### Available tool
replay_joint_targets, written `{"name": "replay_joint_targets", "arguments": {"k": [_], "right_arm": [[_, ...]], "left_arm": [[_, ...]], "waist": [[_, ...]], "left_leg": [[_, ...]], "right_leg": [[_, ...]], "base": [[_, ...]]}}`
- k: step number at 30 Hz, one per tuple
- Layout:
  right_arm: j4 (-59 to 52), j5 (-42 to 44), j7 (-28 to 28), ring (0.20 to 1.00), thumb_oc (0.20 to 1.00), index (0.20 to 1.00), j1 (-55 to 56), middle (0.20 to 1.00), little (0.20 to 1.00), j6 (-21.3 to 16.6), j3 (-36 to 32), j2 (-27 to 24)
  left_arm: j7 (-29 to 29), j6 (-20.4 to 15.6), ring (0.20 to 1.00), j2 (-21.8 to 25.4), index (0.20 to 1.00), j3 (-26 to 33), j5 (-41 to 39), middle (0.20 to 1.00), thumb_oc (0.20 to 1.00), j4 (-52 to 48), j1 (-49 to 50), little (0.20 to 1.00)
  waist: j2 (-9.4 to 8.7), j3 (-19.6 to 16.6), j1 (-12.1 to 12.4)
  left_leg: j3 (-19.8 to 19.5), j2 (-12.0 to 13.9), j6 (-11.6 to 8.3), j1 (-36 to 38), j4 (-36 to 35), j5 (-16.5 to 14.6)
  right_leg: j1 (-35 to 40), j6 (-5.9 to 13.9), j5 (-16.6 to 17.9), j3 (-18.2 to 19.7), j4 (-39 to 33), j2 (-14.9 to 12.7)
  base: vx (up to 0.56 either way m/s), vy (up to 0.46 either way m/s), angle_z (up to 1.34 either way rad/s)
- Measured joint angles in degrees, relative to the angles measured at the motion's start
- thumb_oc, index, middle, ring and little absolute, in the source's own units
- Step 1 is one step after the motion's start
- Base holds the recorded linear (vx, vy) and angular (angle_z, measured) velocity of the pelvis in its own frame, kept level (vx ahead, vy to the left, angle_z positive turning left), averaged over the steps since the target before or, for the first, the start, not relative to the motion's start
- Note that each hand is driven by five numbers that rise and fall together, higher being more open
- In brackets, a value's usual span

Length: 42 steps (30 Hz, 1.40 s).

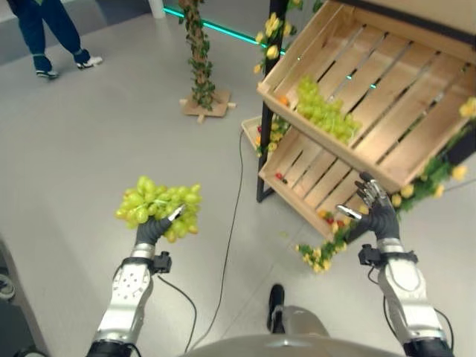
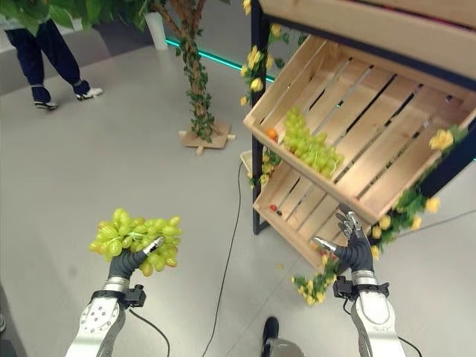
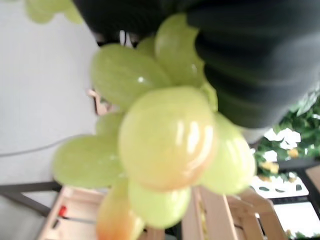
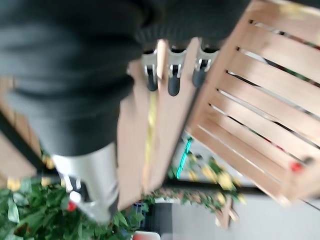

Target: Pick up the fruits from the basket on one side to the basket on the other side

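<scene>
My left hand point(image 1: 152, 229) is shut on a bunch of green grapes point(image 1: 158, 202), held up over the grey floor at the left; the grapes point(image 3: 165, 140) press close against the wrist camera. A second bunch of green grapes point(image 1: 325, 113) lies in the upper wooden crate point(image 1: 387, 89) with a small orange fruit point(image 2: 272, 134) beside it. The lower crate point(image 1: 312, 178) holds a few small red fruits point(image 1: 280, 177). My right hand point(image 1: 375, 208) hangs open in front of the lower crate's front edge, holding nothing; its fingers point(image 4: 172, 75) point at the slats.
The two tilted crates sit on a dark metal rack point(image 2: 256, 149) trimmed with yellow flowers and leaves point(image 1: 320, 256). A vine-wrapped post on a wooden base point(image 1: 202, 104) stands behind. A person's legs point(image 1: 52, 37) are at the far left.
</scene>
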Motion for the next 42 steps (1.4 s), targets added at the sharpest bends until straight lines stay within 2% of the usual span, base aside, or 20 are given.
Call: {"name": "replay_joint_targets", "arguments": {"k": [1, 2, 3, 4, 5, 6, 7, 9, 10, 12, 13, 14, 15, 16, 18, 22, 27, 34, 39, 42], "right_arm": [[0.0, -0.3, 0.9, 1.0, 1.0, 1.0, 1.3, 1.0, 1.0, -0.1, 1.7, -0.6], [-0.3, -0.7, 1.7, 1.0, 1.0, 1.0, 2.3, 1.0, 1.0, -0.1, 2.4, -0.6], [-0.2, -0.7, 2.0, 1.0, 1.0, 1.0, 2.9, 1.0, 1.0, -0.1, 4.0, -0.6], [-0.6, -0.8, 2.4, 1.0, 1.0, 1.0, 3.6, 1.0, 1.0, -0.1, 5.0, 0.0], [-0.9, -1.0, 2.5, 1.0, 1.0, 1.0, 4.5, 1.0, 1.0, -0.3, 7.3, 0.0], [-0.5, -1.1, 2.0, 1.0, 1.0, 1.0, 5.1, 1.0, 1.0, 0.1, 7.3, 0.1], [-0.4, -1.2, 1.7, 1.0, 1.0, 1.0, 5.0, 1.0, 1.0, 0.6, 7.0, 0.1], [-1.0, -1.2, 2.0, 1.0, 1.0, 1.0, 5.4, 1.0, 1.0, 0.4, 8.0, 0.2], [-0.6, -1.2, 1.9, 1.0, 1.0, 1.0, 5.1, 1.0, 1.0, 0.2, 8.6, 0.2], [-0.3, -1.2, 1.7, 1.0, 1.0, 1.0, 4.9, 1.0, 1.0, 0.2, 8.7, -0.6], [-0.1, -1.2, 1.5, 1.0, 1.0, 1.0, 4.9, 1.0, 1.0, 0.4, 8.6, -1.0], [0.1, -1.1, 1.1, 1.0, 1.0, 1.0, 5.0, 1.0, 1.0, 1.0, 7.7, -2.1], [0.4, -1.1, 0.9, 1.0, 1.0, 1.0, 5.1, 1.0, 1.0, 1.4, 7.0, -2.8], [0.9, -1.1, 0.8, 1.0, 1.0, 1.0, 5.0, 1.0, 1.0, 1.7, 6.7, -3.1], [1.9, -0.2, 0.3, 1.0, 1.0, 1.0, 5.8, 1.0, 1.0, 2.5, 4.1, -1.1], [1.7, 0.6, -0.5, 1.0, 1.0, 1.0, 6.1, 1.0, 1.0, 2.4, 2.4, 0.5], [1.7, 0.5, -0.2, 1.0, 1.0, 1.0, 4.7, 1.0, 1.0, 2.4, 1.8, 1.7], [1.8, 0.5, -0.2, 1.0, 1.0, 1.0, 4.4, 1.0, 1.0, 2.4, 0.9, 2.3], [2.0, 0.5, 0.0, 1.0, 1.0, 1.0, 3.2, 1.0, 1.0, 2.4, -0.3, 2.7], [2.0, 0.5, -0.2, 1.0, 1.0, 1.0, 1.9, 1.0, 1.0, 2.3, -1.3, 3.0]], "left_arm": [[-0.4, 0.0, 0.2, -0.1, 0.2, -0.3, -0.1, 0.2, 0.2, 0.0, -1.2, 0.2], [-0.6, 0.1, 0.2, -0.1, 0.2, -0.5, -0.1, 0.2, 0.2, 0.0, -2.0, 0.2], [-0.6, 0.0, 0.2, 0.1, 0.2, -0.5, -0.1, 0.2, 0.2, -0.2, -2.6, 0.2], [-0.6, 0.0, 0.2, 0.4, 0.2, -0.7, -0.1, 0.2, 0.2, -0.3, -3.1, 0.2], [-0.6, 0.1, 0.2, 0.7, 0.2, -0.9, -0.1, 0.2, 0.2, -0.4, -2.6, 0.2], [-0.6, 0.2, 0.2, 0.5, 0.2, -1.7, -0.1, 0.2, 0.2, -0.5, -3.7, 0.2], [-0.7, 0.2, 0.2, 0.4, 0.2, -1.8, -0.1, 0.2, 0.2, -0.8, -3.8, 0.2], [-0.5, 0.2, 0.2, 0.7, 0.2, -1.9, -0.1, 0.2, 0.2, -1.2, -2.6, 0.2], [-0.2, 0.2, 0.2, 0.9, 0.2, -1.8, -0.1, 0.2, 0.2, -1.1, -1.8, 0.2], [0.1, 0.2, 0.2, 1.0, 0.2, -1.8, -0.1, 0.2, 0.2, -0.9, -1.6, 0.2], [0.1, 0.3, 0.2, 1.0, 0.2, -1.8, -0.1, 0.2, 0.2, -0.8, -1.6, 0.2], [0.2, 0.3, 0.2, 0.8, 0.2, -1.9, -0.1, 0.2, 0.2, -0.8, -1.4, 0.2], [0.2, 0.2, 0.2, 0.7, 0.2, -1.9, -0.1, 0.2, 0.2, -0.9, -1.1, 0.2], [0.2, 0.2, 0.2, 1.0, 0.2, -1.7, -0.1, 0.2, 0.2, -0.9, -0.3, 0.2], [0.3, 0.2, 0.2, 3.6, 0.2, -1.4, -0.1, 0.2, 0.2, -1.1, -0.6, 0.2], [0.7, 0.3, 0.2, 6.2, 0.2, -0.7, -0.1, 0.2, 0.2, -1.3, -0.7, 0.2], [1.3, 0.3, 0.2, 6.7, 0.2, 0.0, 0.0, 0.2, 0.2, -1.9, -0.3, 0.2], [1.5, 0.4, 0.2, 6.5, 0.2, 0.0, 0.1, 0.2, 0.2, -2.1, -0.2, 0.2], [2.5, 1.5, 0.2, 6.6, 0.2, 0.1, 0.6, 0.2, 0.2, -1.4, 1.2, 0.2], [3.4, 1.6, 0.2, 6.6, 0.2, 0.4, 0.6, 0.2, 0.2, 0.4, 1.5, 0.2]], "waist": [[0.49, -0.1, -0.9], [0.51, -0.1, -1.0], [-0.65, 0.4, -0.8], [-1.94, 1.3, -0.8], [-3.65, 1.5, -1.3], [-3.86, 1.6, -1.0], [-4.41, 2.1, -1.0], [-5.32, 2.8, 0.1], [-5.23, 2.9, 0.8], [-4.1, 3.5, 1.6], [-3.78, 3.7, 1.8], [-2.12, 3.9, 1.9], [-1.59, 4.0, 0.8], [-0.84, 3.4, 2.0], [-4.42, 2.6, 0.4], [-6.12, 2.1, -0.1], [-5.96, 2.1, 0.6], [-6.02, 2.0, -1.1], [-5.88, 2.3, -1.3], [-5.42, 2.9, -0.9]], "left_leg": [[0.3, 1.0, -1.99, -4.5, 8.2, 2.8], [1.0, 1.5, -2.71, -6.8, 13.9, 4.4], [2.3, 1.7, -1.93, -9.3, 17.3, 4.7], [4.6, 2.3, -1.62, -10.6, 19.1, 4.9], [5.1, 2.2, -1.13, -13.4, 17.8, 3.9], [9.1, 5.0, 2.62, -15.3, 15.1, 2.3], [9.1, 5.5, 2.71, -16.5, 13.0, 2.3], [6.8, 4.9, 2.82, -17.4, -0.1, 1.9], [2.7, 4.1, 3.49, -16.8, -11.4, 2.8], [-2.0, 5.6, 3.3, -16.4, -21.9, 7.2], [-3.7, 6.2, 3.04, -16.0, -24.0, 8.9], [-4.8, 7.4, 4.42, -16.2, -24.2, 11.3], [-5.9, 7.3, 4.15, -15.9, -23.1, 12.1], [-7.5, 6.4, 2.77, -16.0, -22.8, 14.6], [-6.3, 3.0, 4.51, -15.0, -25.1, 15.8], [-2.1, -1.3, 8.29, -12.1, -29.9, 17.7], [3.2, -2.2, 9.83, -9.6, -31.9, 17.0], [6.5, -2.0, 9.73, -8.4, -33.3, 16.7], [10.6, -1.7, 10.36, -8.0, -30.5, 14.8], [12.6, -1.5, 11.24, -8.3, -27.3, 11.5]], "right_leg": [[0.7, -0.78, -2.9, 0.4, 0.1, 1.7], [1.6, -0.52, -2.4, 0.4, -0.2, 2.3], [3.0, -1.43, -3.8, 1.8, -0.9, 2.6], [4.4, -1.27, -2.8, 1.9, -1.3, 2.5], [6.1, -1.66, -4.7, 3.2, -2.6, 2.4], [7.3, -1.87, -4.6, 3.0, -4.1, 2.4], [7.9, -1.72, -3.8, 3.1, -4.5, 2.3], [9.7, -0.76, -3.0, 7.0, -5.8, 2.2], [11.2, 0.09, -2.3, 11.0, -7.4, 2.3], [13.1, 1.81, -2.5, 11.9, -9.0, 2.4], [14.3, 2.11, -2.7, 11.8, -9.8, 2.4], [15.5, 4.16, -2.8, 10.0, -9.8, 2.8], [16.3, 4.62, -3.6, 9.5, -10.1, 2.6], [16.6, 6.03, -3.7, 10.4, -9.6, 2.7], [15.6, 8.42, -4.9, 11.8, -9.0, -1.4], [14.2, 11.7, -5.0, 14.2, -8.7, -6.5], [12.7, 13.76, -4.8, 17.0, -7.0, -8.6], [10.6, 13.88, -4.9, 18.7, -5.8, -8.4], [7.4, 14.1, -4.7, 19.5, -2.2, -8.4], [6.1, 14.51, -3.5, 20.0, -0.7, -9.1]], "base": [[0.19, -0.294, -0.4], [0.13, -0.188, -0.33], [0.17, -0.166, -0.38], [0.22, -0.185, -0.54], [0.3, -0.182, -0.46], [0.18, -0.005, -0.38], [0.23, 0.049, -0.42], [0.27, 0.082, -0.88], [0.26, 0.043, -1.21], [0.19, 0.017, -1.11], [0.2, 0.074, -0.95], [0.12, 0.06, -0.81], [0.24, 0.185, -0.84], [0.17, 0.174, -0.71], [0.2, 0.231, -0.27], [0.09, 0.211, -0.24], [0.03, 0.217, -0.52], [-0.01, 0.161, -0.3], [-0.08, 0.148, -0.51], [-0.19, 0.082, -0.78]]}}
